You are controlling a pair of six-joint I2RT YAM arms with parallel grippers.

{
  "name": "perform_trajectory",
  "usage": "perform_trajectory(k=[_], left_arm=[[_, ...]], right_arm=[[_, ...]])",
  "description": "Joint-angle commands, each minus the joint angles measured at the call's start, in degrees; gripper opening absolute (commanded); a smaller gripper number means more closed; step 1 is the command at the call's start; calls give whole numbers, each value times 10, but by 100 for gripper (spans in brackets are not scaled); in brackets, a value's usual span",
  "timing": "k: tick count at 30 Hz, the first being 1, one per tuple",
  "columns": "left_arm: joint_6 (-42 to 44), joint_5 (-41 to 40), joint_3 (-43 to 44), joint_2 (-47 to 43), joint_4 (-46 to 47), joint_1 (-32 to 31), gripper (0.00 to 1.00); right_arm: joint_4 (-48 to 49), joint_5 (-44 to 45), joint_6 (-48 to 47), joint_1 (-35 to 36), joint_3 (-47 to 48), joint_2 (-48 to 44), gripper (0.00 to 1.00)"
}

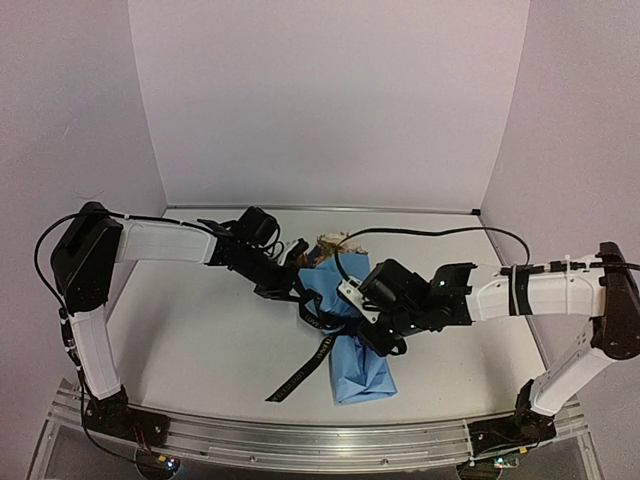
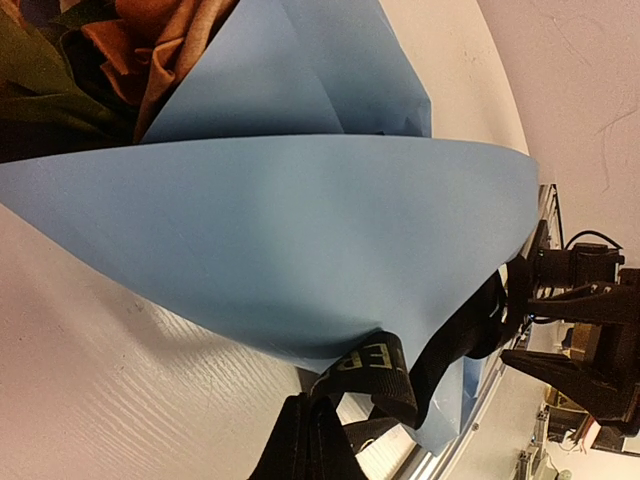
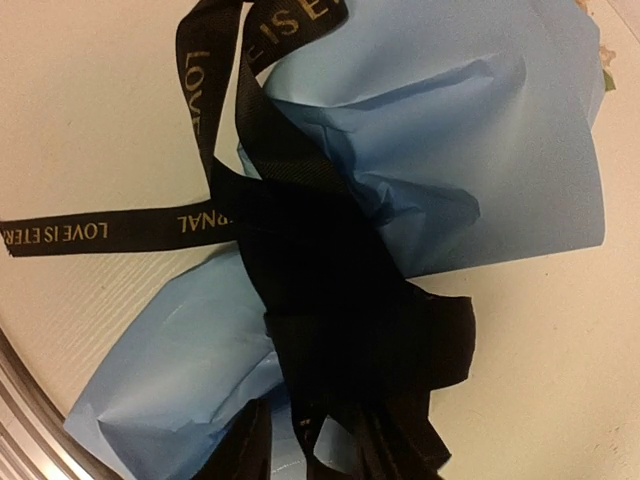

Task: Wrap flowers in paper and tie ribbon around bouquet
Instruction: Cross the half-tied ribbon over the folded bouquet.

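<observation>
Top external: ribbon (image 1: 300,372) wrapped rnd bouquet (image 1: 360,372).

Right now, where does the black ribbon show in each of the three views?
Top external: the ribbon crosses the middle of the bouquet, and its loose tail trails toward the near left.
Left wrist: the ribbon is at bottom centre, a lettered loop just under the bouquet.
Right wrist: the ribbon forms a dark tangle at the centre, with a lettered tail running to the left edge.
Shared landmark: the light blue bouquet.
</observation>
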Motion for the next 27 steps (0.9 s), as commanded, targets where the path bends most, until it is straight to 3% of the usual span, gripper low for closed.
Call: perform_trajectory(k=[1,4,6,11,16,20,27], left_arm=[[17,16,23,-7,-3,-1,0],[17,17,25,-5,-3,0,0],[18,19,25,-5,-3,-1,0],[20,22,23,-7,-3,-1,0],[22,28,22,-7,-6,-1,0],[22,34,20,-9,-5,-2,0],[20,35,19,-13,-5,-3,0]], right_arm=[[-25,36,17,2,3,-55,49],[-32,65,17,-5,-11,-94,62],[-30,50,34,-35,-30,-114,65],[-7,-60,71,-128,-52,-117,61],[89,-153,75,-190,-88,-89,58],[109,-179,79,-224,-92,-51,57],[108,-166,118,-226,-112,-19,46]])
